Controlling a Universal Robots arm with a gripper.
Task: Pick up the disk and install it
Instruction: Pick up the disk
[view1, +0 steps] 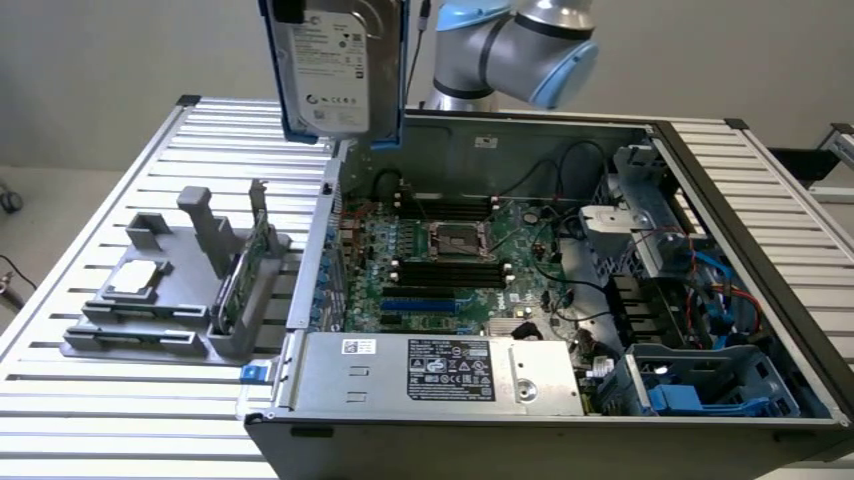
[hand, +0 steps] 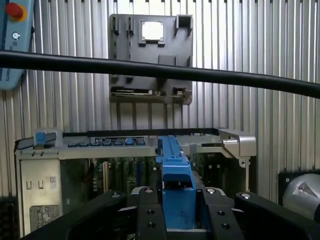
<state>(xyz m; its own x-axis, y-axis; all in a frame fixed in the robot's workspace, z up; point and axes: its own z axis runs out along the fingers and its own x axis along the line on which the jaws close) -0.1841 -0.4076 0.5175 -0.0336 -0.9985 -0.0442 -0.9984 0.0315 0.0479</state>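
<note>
I have the disk (view1: 334, 70) clamped in my gripper (hand: 177, 220). The fingers are closed from both sides on its blue rail (hand: 174, 165), which runs straight out ahead of my wrist camera. The disk is off the table (view1: 80, 420) altogether, hanging upright with its long axis vertical and its white label facing the exterior view. It is high above the open computer case (view1: 747, 200), over the end on the exterior view's left and about midway between the case's near and far walls. Below it lie the motherboard (view1: 454, 260) and, nearer the camera, the power supply (view1: 427, 370). The grey parts holder (view1: 147, 300) stands on the table outside the case, well apart from the disk. The blue-trimmed cage (view1: 707, 385) in the near corner on the exterior view's right looks to me like the drive bay, though I can't make out its slots well enough to be sure. If so, it lies at the other end of the case from the disk and far below it.
</note>
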